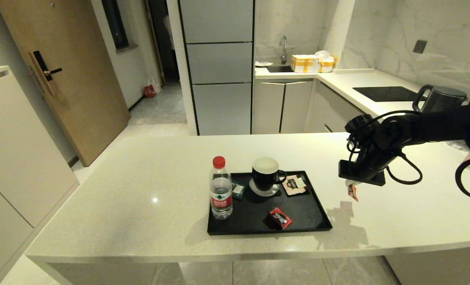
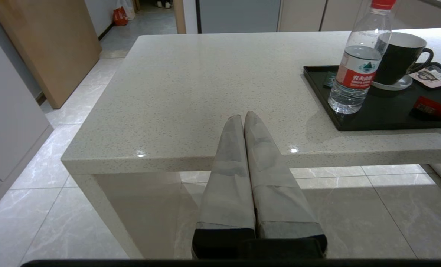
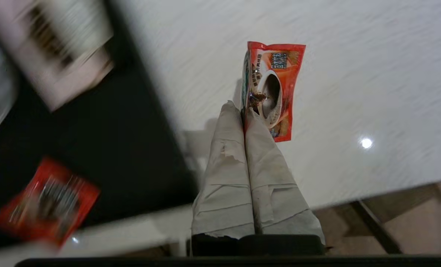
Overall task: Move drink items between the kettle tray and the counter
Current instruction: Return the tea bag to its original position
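The left gripper [image 2: 244, 118] does not show in the head view; its wrist view has it off the counter's [image 1: 140, 190] near edge, fingers pressed together on nothing.

On the tray [image 1: 322, 221], toward its near edge, a red sachet [image 1: 279, 218] lies flat, its long axis slanting from the tray's middle toward the near right corner. In the right wrist view it is smeared and its print unreadable. The bottle [image 1: 221, 187] stands upright at the tray's near left corner, cap up. It covers part of a teal packet [image 1: 238, 190] behind it. The mug [image 1: 266, 174] sits near the far edge, with a pale packet [image 1: 294, 185] beside it at the far right.

The right gripper [image 3: 245, 111] hangs above bare counter just beyond the tray's right edge, fingers pinching a second sachet [image 3: 270, 91]. That sachet is clamped by one side edge and hangs clear of the counter, its long axis running on past the fingertips. In the head view only its lower tip [image 1: 352, 192] shows below the gripper.

A kettle [image 1: 440, 98], partly hidden by the arm, stands on the far worktop.
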Motion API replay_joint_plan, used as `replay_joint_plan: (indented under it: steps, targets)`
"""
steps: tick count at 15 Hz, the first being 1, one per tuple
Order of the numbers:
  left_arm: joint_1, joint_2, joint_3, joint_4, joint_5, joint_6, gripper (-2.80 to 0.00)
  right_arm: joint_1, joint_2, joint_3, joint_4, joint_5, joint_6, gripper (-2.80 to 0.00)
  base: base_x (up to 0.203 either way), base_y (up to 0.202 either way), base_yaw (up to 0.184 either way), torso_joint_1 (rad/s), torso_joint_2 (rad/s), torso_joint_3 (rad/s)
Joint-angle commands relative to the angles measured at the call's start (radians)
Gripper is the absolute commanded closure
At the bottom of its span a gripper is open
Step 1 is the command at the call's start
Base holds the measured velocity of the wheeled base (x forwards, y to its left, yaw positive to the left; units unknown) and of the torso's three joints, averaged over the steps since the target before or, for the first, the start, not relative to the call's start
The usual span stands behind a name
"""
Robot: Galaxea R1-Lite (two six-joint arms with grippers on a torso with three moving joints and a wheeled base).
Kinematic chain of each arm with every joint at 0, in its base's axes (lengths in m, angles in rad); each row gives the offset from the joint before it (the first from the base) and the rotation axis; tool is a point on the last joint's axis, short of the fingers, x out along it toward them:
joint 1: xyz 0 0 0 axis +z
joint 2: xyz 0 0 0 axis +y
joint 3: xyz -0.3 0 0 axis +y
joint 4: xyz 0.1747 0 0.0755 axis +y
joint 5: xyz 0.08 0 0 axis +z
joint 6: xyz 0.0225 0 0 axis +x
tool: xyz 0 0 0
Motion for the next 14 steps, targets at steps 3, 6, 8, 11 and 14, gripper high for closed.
replay_joint_plan:
  steps: [3,6,8,11,14]
  targets:
    - [0.000,0.001,0.015,0.000,0.000,0.001,0.00,0.190,-0.121,0.099,0.003,-0.006,-0.006,0.00,0.000,0.000,0.000,0.000,0.00,0.000]
    - [0.000,0.001,0.015,0.000,0.000,0.000,0.00,0.257,-0.058,0.093,-0.001,-0.012,0.003,0.00,0.000,0.000,0.000,0.000,0.00,0.000]
    - [0.000,0.001,0.015,0.000,0.000,0.001,0.00,0.262,-0.010,0.087,-0.009,-0.014,0.007,0.00,0.000,0.000,0.000,0.000,0.00,0.000]
    - [0.000,0.001,0.015,-0.001,0.000,0.001,0.00,0.263,0.041,0.067,-0.012,-0.014,0.014,0.00,0.000,0.000,0.000,0.000,0.00,0.000]
    - [0.000,0.001,0.015,0.000,0.000,0.001,0.00,0.264,0.049,0.065,-0.041,-0.013,0.032,-2.80,0.000,0.000,0.000,0.000,0.00,0.000]
